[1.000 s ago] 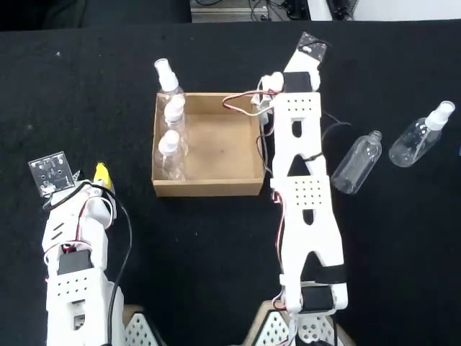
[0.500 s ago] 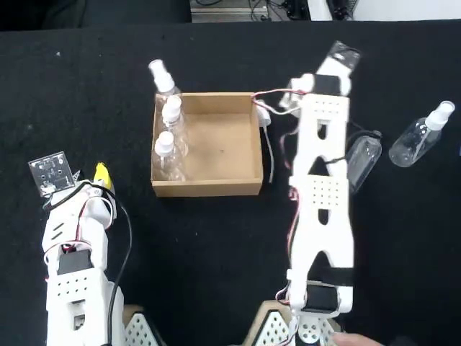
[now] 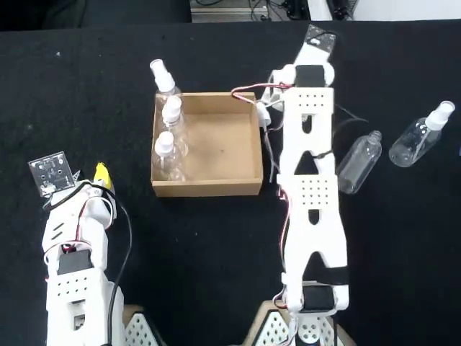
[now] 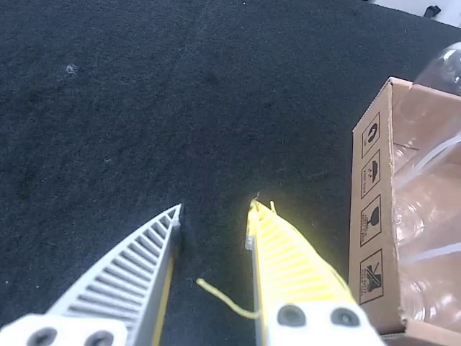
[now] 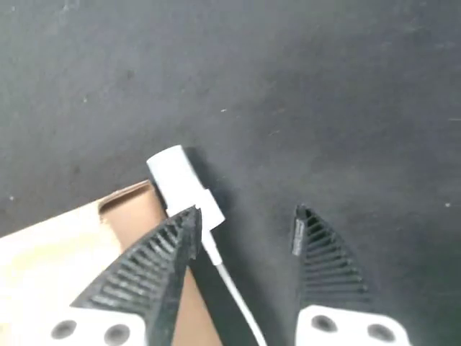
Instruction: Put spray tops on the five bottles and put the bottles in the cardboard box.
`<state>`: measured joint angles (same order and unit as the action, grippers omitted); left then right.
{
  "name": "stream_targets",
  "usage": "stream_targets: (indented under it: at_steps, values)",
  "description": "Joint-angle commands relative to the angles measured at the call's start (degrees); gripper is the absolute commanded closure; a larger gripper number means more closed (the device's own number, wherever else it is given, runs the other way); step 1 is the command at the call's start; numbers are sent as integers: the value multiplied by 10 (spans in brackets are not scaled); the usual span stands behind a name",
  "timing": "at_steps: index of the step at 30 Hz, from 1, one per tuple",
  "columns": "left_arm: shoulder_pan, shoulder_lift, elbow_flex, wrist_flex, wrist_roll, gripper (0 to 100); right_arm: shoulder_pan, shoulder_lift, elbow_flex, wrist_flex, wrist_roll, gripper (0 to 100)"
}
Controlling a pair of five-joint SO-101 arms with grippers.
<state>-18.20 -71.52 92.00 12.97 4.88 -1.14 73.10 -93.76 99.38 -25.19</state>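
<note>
The cardboard box [image 3: 216, 189] sits mid-table with two capped bottles [image 3: 168, 153] along its left wall. A third capped bottle [image 3: 163, 76] is at its far-left corner. Right of the box lie a capless bottle [image 3: 358, 164] and a capped bottle [image 3: 420, 135]. A loose white spray top [image 5: 183, 183] with its thin tube lies on the black cloth by the box's far-right corner [image 5: 124, 205], also seen as spray top [image 3: 263, 114]. My right gripper [image 5: 245, 220] hangs open just above it, one finger beside the top. My left gripper [image 4: 215, 212] is open over bare cloth, left of the box [image 4: 374, 209].
The right arm [image 3: 310, 187] stretches across the table between the box and the capless bottle. The left arm [image 3: 72, 245] stays at the near left. Black cloth covers the table; cables and equipment lie beyond its far edge.
The right arm swung right towards the capless bottle, then came back left to the box's far-right corner. The left arm has not moved.
</note>
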Motion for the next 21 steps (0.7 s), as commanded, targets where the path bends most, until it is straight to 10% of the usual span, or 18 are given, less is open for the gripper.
stream_targets:
  at_steps: [1, 21]
  values:
    - [-5, -10, -7, -14, -6, 870, -30, -17, -16, 5, 5, 816]
    - [-5, -10, -7, -14, -6, 870, 15, 41, -20, -6, 11, 816]
